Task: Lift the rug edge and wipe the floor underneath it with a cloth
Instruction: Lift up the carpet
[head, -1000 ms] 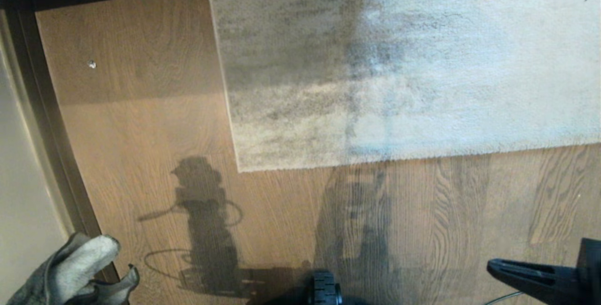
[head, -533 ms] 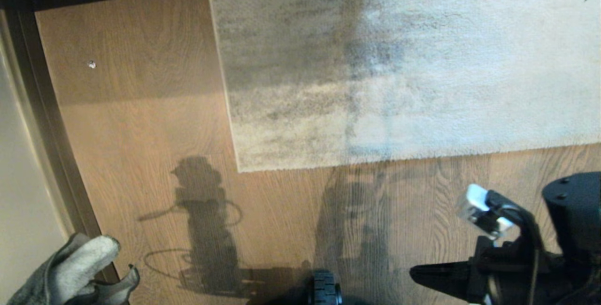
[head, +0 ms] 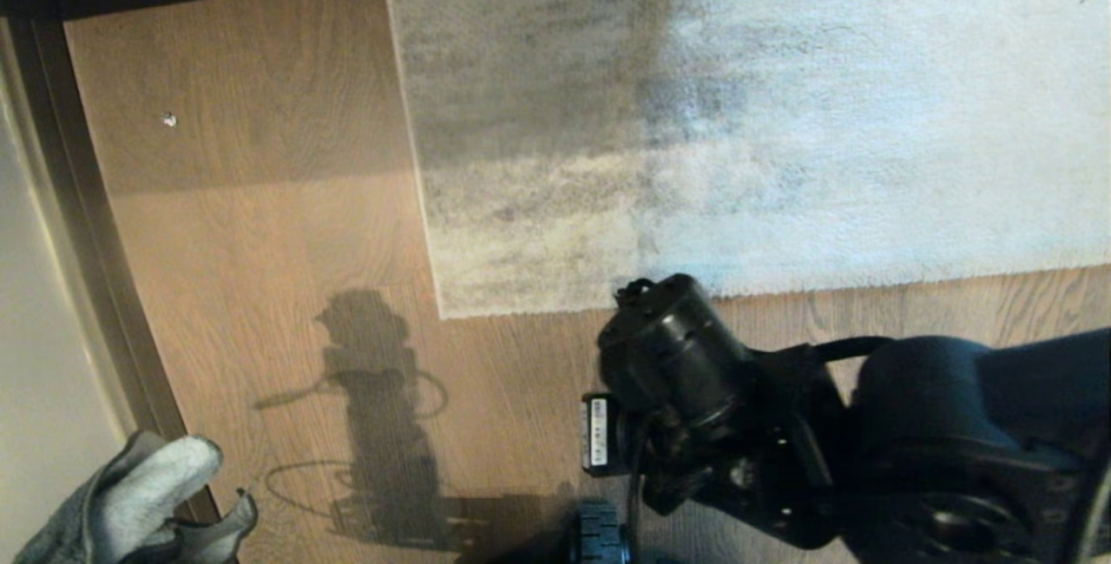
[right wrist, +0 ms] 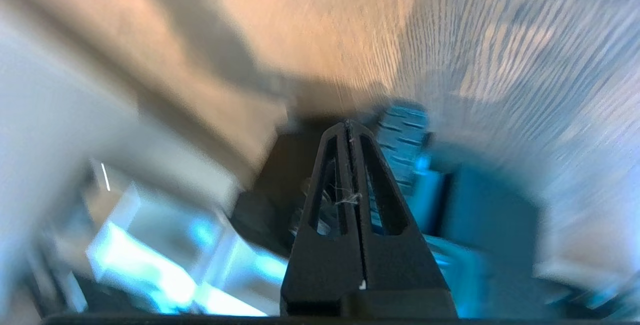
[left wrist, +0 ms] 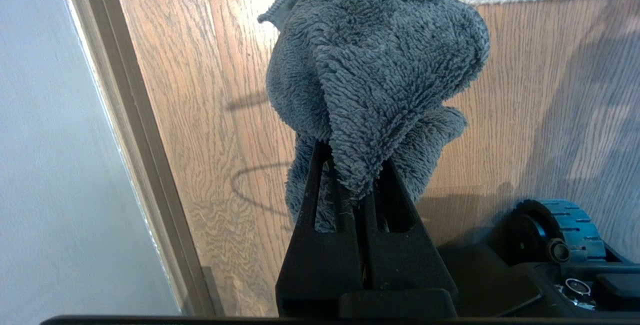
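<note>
Down at the lower left of your head view, your left tool (left wrist: 350,165) sits parked with the cloth (left wrist: 375,65) pinched between its fingers; the fuzzy grey rag bunches up above the fingertips and hangs over the floor (head: 260,226), close to the dark baseboard (head: 95,243) along the wall. You can see the same cloth (head: 130,495) poking into the head view's corner. Your right arm (head: 781,425) stretches across the lower right of the head view, its wrist above the bare planks just short of the rug edge (head: 781,286). Your right tool (right wrist: 348,127) has its fingers pressed flat together and holds nothing. The rug (head: 738,113) lies flat, its square corner (head: 444,314) resting on the floor. A wheel (head: 599,538) of your base shows at the bottom.
</note>
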